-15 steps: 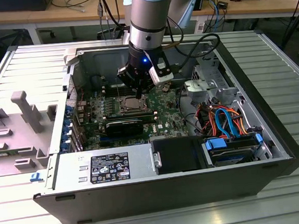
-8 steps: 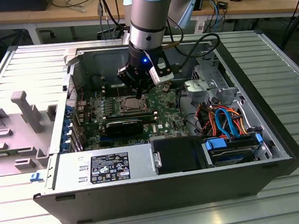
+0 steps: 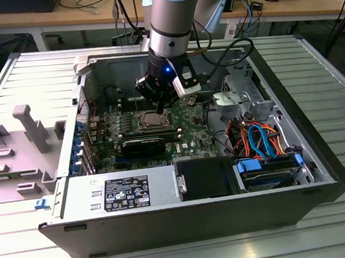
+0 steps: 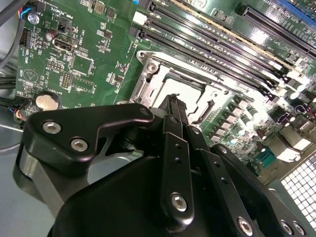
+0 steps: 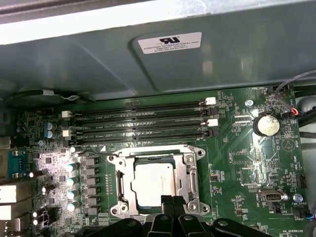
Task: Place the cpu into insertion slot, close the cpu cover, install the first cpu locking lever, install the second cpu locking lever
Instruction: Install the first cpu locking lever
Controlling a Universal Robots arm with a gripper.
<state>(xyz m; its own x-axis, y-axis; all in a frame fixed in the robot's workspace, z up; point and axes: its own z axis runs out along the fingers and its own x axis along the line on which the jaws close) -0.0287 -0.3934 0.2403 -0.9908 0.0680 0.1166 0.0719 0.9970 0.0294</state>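
The cpu (image 5: 152, 181) lies flat in the insertion slot, its silvery top showing through the window of the cpu cover (image 5: 153, 154). The grey cover frame lies down flat around it and hides the slot's contact field. My gripper (image 5: 170, 201) hangs just above the socket's edge with its two dark fingertips pressed together and nothing between them. In the second wrist view the shut gripper (image 4: 173, 101) stands over the cover (image 4: 148, 69). In the exterior view the gripper (image 3: 161, 109) is inside the open computer case, right over the cpu (image 3: 150, 120).
Long black memory slots (image 5: 138, 123) run beside the socket, with the case wall (image 5: 148, 64) behind them. A coin battery (image 5: 266, 125) sits on the board. The power supply (image 3: 120, 191), a bundle of coloured cables (image 3: 258, 136) and a drive bay (image 3: 267, 172) fill the case's near side.
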